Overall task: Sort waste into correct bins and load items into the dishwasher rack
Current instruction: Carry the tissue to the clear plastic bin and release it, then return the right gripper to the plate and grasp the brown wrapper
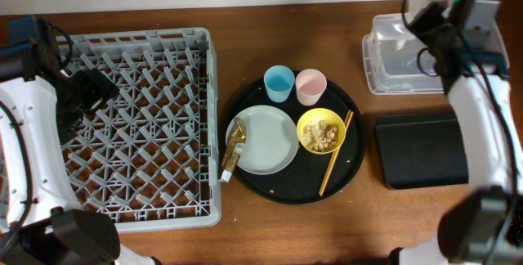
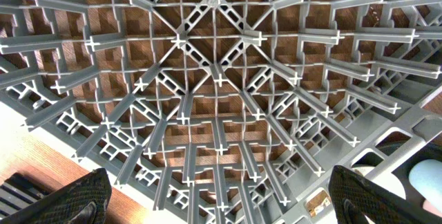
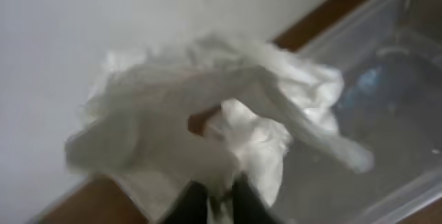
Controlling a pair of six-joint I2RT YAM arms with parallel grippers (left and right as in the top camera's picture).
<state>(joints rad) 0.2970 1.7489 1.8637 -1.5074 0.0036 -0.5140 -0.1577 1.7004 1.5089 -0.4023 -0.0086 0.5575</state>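
My right gripper (image 3: 219, 198) is shut on a crumpled white napkin (image 3: 207, 106), holding it up beside the clear tub (image 3: 387, 92). From overhead the right gripper (image 1: 425, 11) hangs over the far end of the clear tub (image 1: 384, 77). My left gripper (image 2: 221, 200) is wide open above the grey dishwasher rack (image 2: 221, 79), nothing between its fingers (image 2: 76, 196). On the round black tray (image 1: 351, 175) sit a pale plate (image 1: 265, 138), a yellow bowl (image 1: 320, 130) with food scraps, a blue cup (image 1: 279, 83), a pink cup (image 1: 310, 85), chopsticks (image 1: 336, 152) and a gold wrapper (image 1: 234, 146).
The shallow black rectangular tray (image 1: 421, 150) lies right of the round tray, in front of the clear tub. The dishwasher rack (image 1: 139, 126) fills the left of the table under my left gripper (image 1: 90, 89). A wall runs behind the table.
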